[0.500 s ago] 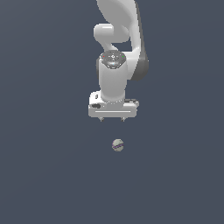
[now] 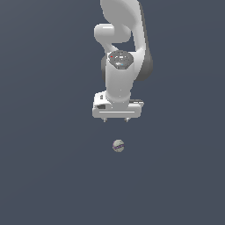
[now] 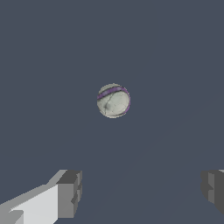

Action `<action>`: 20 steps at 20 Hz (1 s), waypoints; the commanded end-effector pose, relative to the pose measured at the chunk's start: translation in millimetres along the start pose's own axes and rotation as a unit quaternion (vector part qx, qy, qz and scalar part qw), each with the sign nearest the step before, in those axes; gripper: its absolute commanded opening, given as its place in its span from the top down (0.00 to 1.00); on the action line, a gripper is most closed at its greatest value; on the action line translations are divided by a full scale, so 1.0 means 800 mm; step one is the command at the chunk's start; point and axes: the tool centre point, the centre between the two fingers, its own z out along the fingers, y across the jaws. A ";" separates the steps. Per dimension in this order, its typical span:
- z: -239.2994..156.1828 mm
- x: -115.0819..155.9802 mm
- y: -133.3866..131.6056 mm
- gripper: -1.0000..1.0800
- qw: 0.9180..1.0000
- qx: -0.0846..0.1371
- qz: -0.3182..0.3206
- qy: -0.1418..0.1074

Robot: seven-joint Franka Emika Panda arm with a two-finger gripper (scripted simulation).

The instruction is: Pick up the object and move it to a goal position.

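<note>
Since half a second ago the arm has barely shifted; its gripper (image 2: 116, 119), fingers spread wide, hovers apart from the ball (image 2: 117, 146). Small, round, likely light and hard, it may roll: pinch across its middle.

Glossy white rounded arm (image 2: 121, 26), dark grey joint band, round grey cap with a red dot, boxy white claw (image 2: 116, 119), short grey-padded fingertips (image 3: 70, 192)

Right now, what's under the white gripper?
Under the open white gripper sits only the small off-white ball with a purple band, apart from both fingers, on a plain dark grey floor. The ball's underside is hidden.
</note>
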 end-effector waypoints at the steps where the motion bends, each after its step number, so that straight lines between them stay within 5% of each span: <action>1: 0.000 0.000 -0.004 0.04 1.000 -0.003 -0.004 0.000; 20: 0.048 0.044 -0.011 0.04 0.999 0.004 -0.032 0.000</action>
